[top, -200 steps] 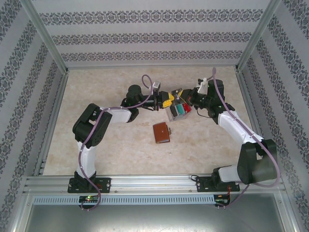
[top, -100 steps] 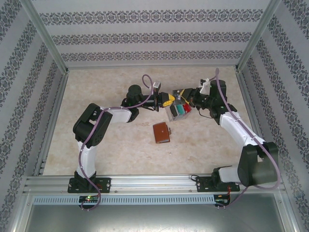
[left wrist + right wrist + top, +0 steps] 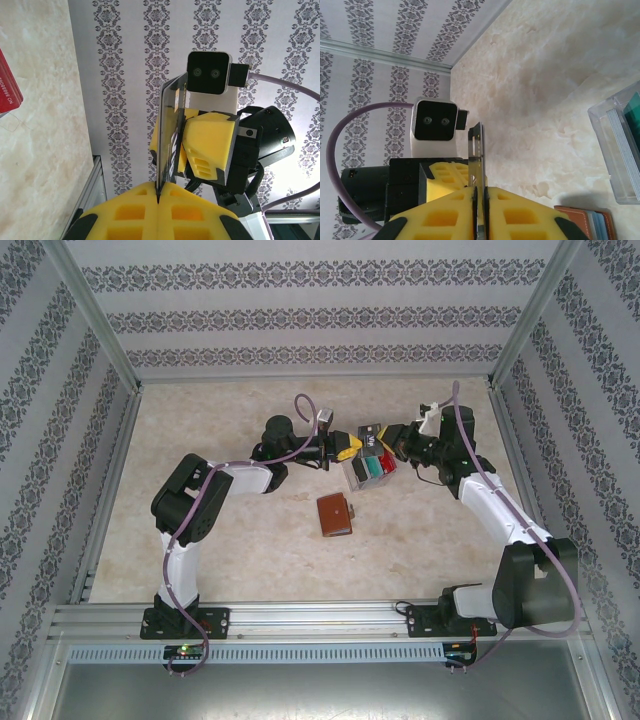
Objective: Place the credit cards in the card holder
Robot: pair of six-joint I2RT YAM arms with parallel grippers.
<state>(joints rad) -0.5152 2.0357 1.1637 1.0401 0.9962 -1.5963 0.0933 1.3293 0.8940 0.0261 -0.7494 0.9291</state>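
A dark card (image 3: 170, 130) is held flat just above the tray (image 3: 352, 478), pinched tight in the left gripper (image 3: 157, 197). The right gripper (image 3: 480, 192) sits narrowly around its other end, with thin slits either side; whether it grips is unclear. More cards (image 3: 376, 465) stand in the tray. The holder (image 3: 335, 515) lies near the tray, on the bases' side.

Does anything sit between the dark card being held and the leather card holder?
The clear tray of cards does. The dark card, pinched by the left gripper, is by the clear tray; bare table lies between that and the card holder.
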